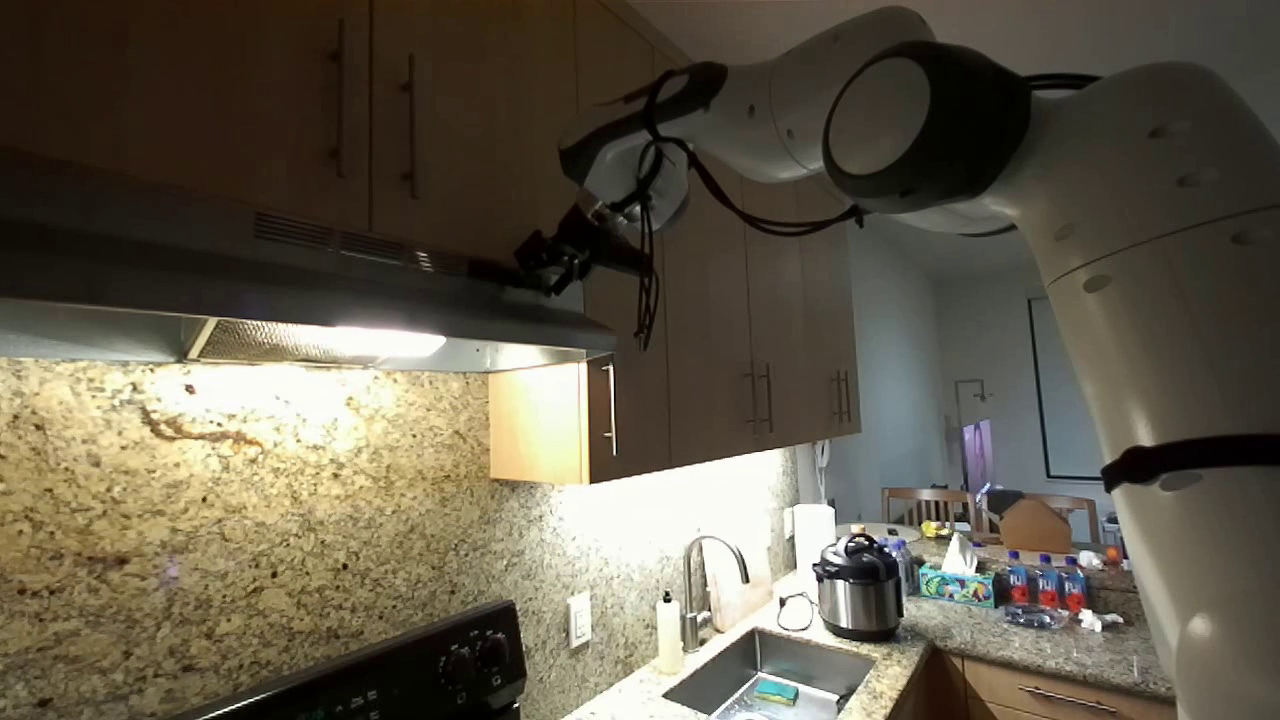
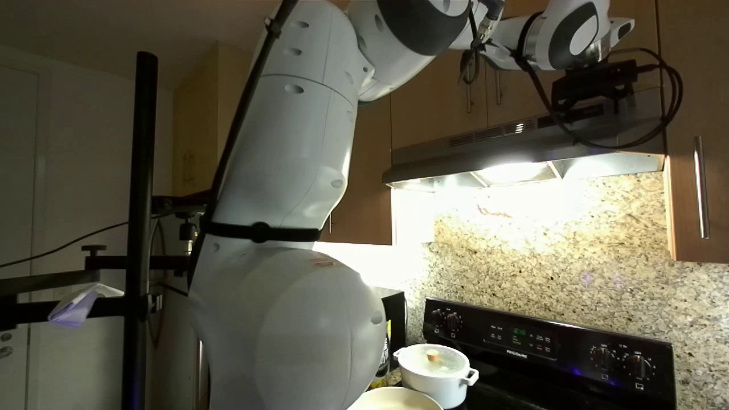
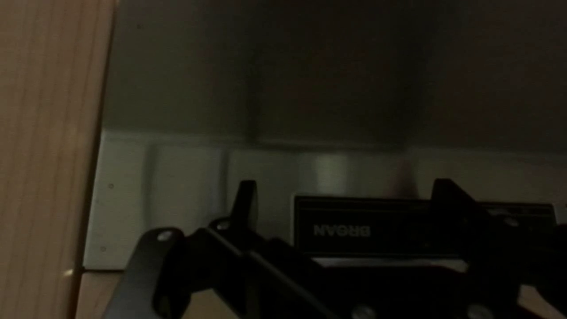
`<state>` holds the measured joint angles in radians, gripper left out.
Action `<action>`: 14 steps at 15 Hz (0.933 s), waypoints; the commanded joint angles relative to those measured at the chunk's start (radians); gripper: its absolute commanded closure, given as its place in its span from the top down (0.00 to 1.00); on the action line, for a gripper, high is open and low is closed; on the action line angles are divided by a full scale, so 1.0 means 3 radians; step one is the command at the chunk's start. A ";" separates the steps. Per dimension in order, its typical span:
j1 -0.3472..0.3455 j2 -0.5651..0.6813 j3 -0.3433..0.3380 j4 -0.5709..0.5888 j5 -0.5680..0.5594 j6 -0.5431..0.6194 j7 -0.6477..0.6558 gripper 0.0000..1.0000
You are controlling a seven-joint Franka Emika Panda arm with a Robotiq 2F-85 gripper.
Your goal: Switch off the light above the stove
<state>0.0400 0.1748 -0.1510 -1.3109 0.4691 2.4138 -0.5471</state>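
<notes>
Warm white light (image 1: 400, 343) glows from the underside of the grey metal range hood (image 1: 330, 298); the glowing light (image 2: 512, 172) shows in both exterior views. Below it stands the black stove (image 2: 564, 347), its raised back panel carrying knobs and a green clock. My gripper (image 1: 535, 268) is up at the hood's front, at one end. In the wrist view the gripper (image 3: 345, 182) is open, fingers wide apart with nothing between them. Past the fingertips is a black BROAN strip (image 3: 339, 244), upside down and partly covered by the right finger. Whether the fingers touch the hood cannot be told.
Wooden cabinets (image 1: 480, 110) sit above the hood, and a wooden side panel (image 3: 48, 133) borders its end. Arm cables (image 2: 655, 134) loop by the hood. Lower down are a white pot (image 2: 435, 376), a sink (image 1: 770, 680) and a pressure cooker (image 1: 858, 595).
</notes>
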 commanded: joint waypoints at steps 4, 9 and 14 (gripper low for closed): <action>0.0025 -0.0096 0.0028 -0.0060 0.0015 0.0150 -0.0111 1.00; 0.0034 -0.0122 0.0039 -0.0064 0.0041 0.0193 -0.0089 1.00; -0.0003 -0.0061 0.0034 -0.0028 0.0140 0.0085 -0.0085 1.00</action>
<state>0.0515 0.1574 -0.1442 -1.3109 0.4717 2.4555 -0.5472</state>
